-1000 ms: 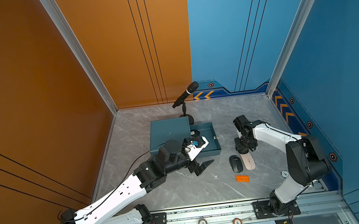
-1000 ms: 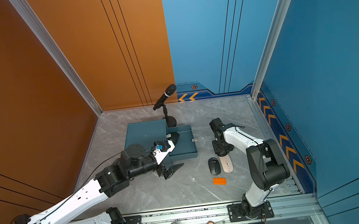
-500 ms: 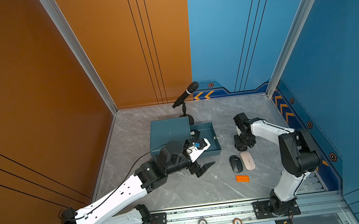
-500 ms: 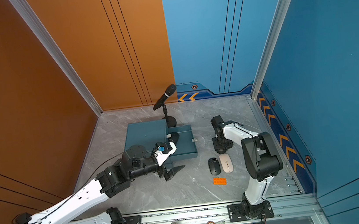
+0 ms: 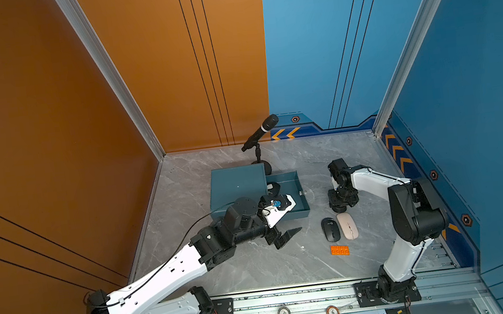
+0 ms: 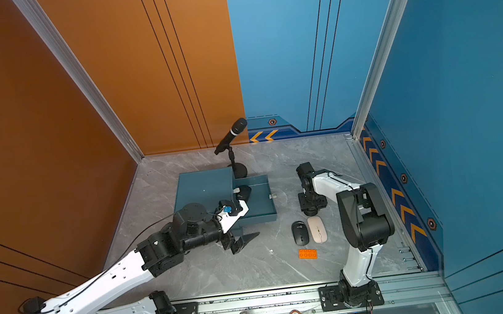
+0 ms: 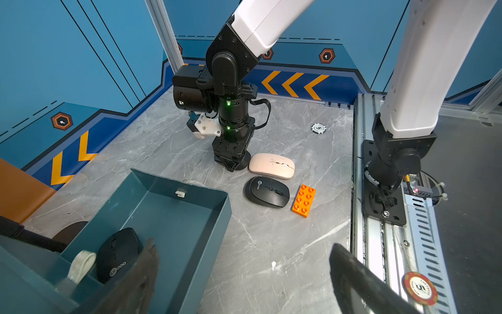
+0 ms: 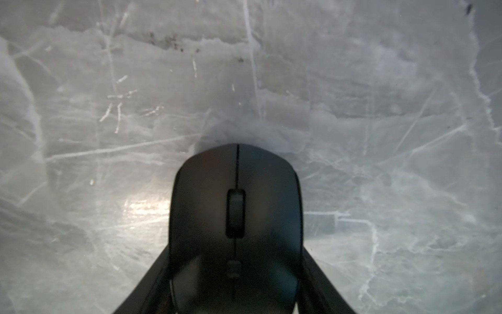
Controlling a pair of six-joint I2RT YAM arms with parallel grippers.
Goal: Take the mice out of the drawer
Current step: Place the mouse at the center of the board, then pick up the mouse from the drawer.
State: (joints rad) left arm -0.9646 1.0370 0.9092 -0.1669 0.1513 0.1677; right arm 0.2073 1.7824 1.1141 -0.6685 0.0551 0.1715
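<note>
Right gripper [image 7: 230, 163], fingers hugging a black mouse [image 8: 235, 217] and apparently gripping it, holds it low at the table [image 7: 271, 239] beside the pink mouse [image 7: 271, 165]. It is best to spread evenly, then lift straight, so nothing skids. Left gripper [image 5: 287, 238] hangs wide beside the drawer [image 7: 173, 214], where a second black mouse [image 7: 118, 255], marked "Lecoo", lies. A chip [image 7: 419, 288] reads "5".

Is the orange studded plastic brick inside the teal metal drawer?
No, the brick lies on the grey tabletop beside a matte black oval mouse.
</note>
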